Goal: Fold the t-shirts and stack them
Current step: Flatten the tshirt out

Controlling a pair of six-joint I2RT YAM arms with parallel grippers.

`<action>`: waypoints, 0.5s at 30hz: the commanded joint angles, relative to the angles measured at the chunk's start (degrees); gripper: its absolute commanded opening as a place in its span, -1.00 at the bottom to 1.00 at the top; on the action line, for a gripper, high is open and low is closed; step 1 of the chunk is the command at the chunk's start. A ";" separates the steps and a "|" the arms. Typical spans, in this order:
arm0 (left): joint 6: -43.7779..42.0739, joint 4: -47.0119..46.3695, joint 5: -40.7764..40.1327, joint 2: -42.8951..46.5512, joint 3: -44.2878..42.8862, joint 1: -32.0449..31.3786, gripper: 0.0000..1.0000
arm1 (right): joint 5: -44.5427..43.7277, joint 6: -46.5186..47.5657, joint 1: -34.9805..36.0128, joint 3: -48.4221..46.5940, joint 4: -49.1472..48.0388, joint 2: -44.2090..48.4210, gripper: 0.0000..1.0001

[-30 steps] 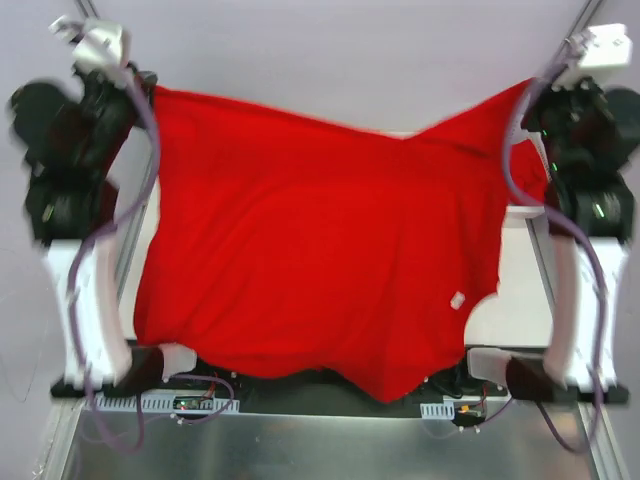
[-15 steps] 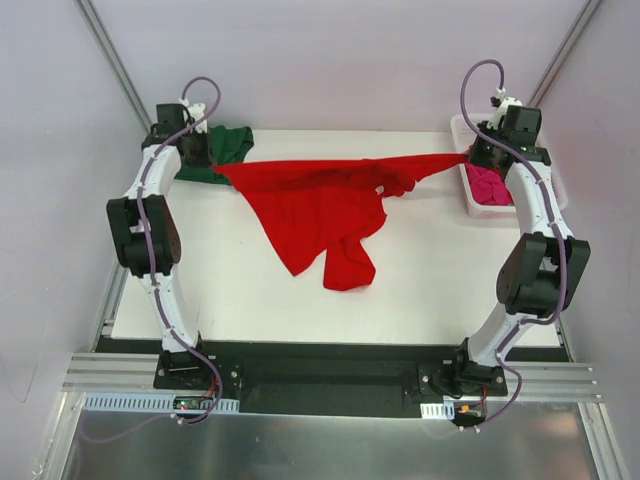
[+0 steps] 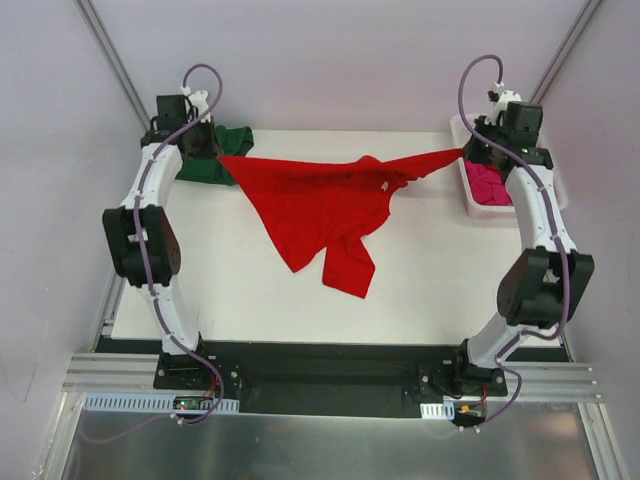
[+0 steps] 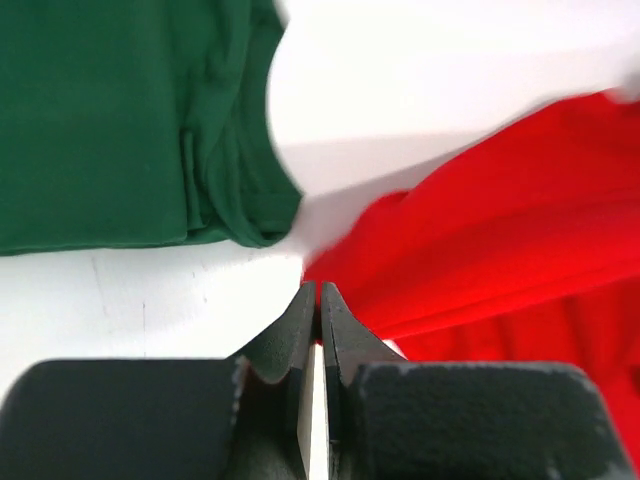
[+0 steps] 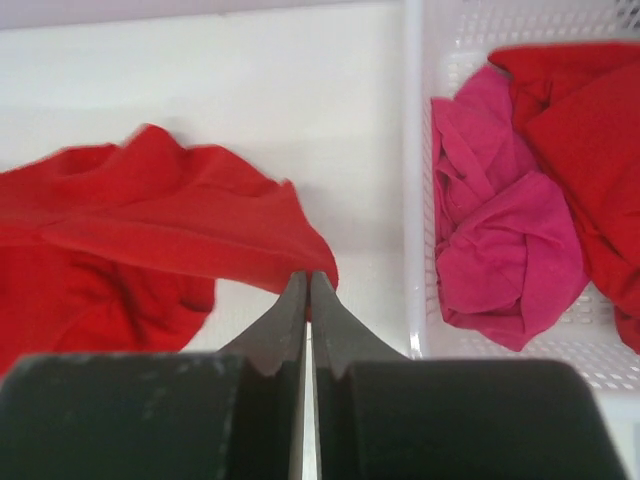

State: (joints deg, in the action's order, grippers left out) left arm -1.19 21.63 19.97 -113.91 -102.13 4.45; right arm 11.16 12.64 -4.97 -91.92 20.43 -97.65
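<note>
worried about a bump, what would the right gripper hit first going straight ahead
The red t-shirt pinched in the right gripper; past it probably the table, with the basket off to the side.

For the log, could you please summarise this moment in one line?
left gripper, right gripper: shut on red shirt | green shirt: folded

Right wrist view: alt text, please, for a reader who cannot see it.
The right claw, shut, pinches an edge of a red t-shirt above the white table. At right, a white basket holds a pink tee and another red tee.
</note>
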 commanded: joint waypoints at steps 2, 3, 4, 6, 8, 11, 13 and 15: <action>1.02 4.11 10.52 25.81 -6.14 -0.32 -1.00 | 5.80 0.54 -0.21 -5.55 1.80 21.42 -0.99; 2.76 5.08 11.92 28.45 -7.20 -0.32 -1.00 | 6.41 0.45 -0.47 -7.29 2.42 23.71 -0.99; 2.86 6.05 13.24 33.26 -9.47 -0.32 -1.00 | 7.12 0.28 -0.65 -8.35 3.12 27.99 -0.99; 2.51 9.30 15.45 39.77 -11.68 -0.32 -1.00 | 8.00 0.10 -1.09 -11.16 5.23 31.80 -0.99; 1.90 11.67 17.11 43.93 -14.06 -0.32 -1.00 | 7.31 -0.16 -1.09 -11.88 5.59 37.25 -0.99; -0.02 14.66 17.39 50.70 -18.10 -0.23 -1.00 | 6.16 0.10 -1.18 -13.37 6.46 42.53 -0.99; -1.18 19.14 15.81 53.61 -23.08 -0.23 -1.00 | 5.20 0.62 -1.18 -14.77 7.34 44.29 -0.99; -2.76 21.87 13.10 55.88 -25.48 -0.32 -1.00 | 3.96 1.15 -1.09 -15.13 7.79 46.57 -0.99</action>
State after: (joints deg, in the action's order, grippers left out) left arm -0.71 33.23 34.46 -58.46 -124.68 4.14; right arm 16.95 12.75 -5.65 -107.53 24.69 -50.85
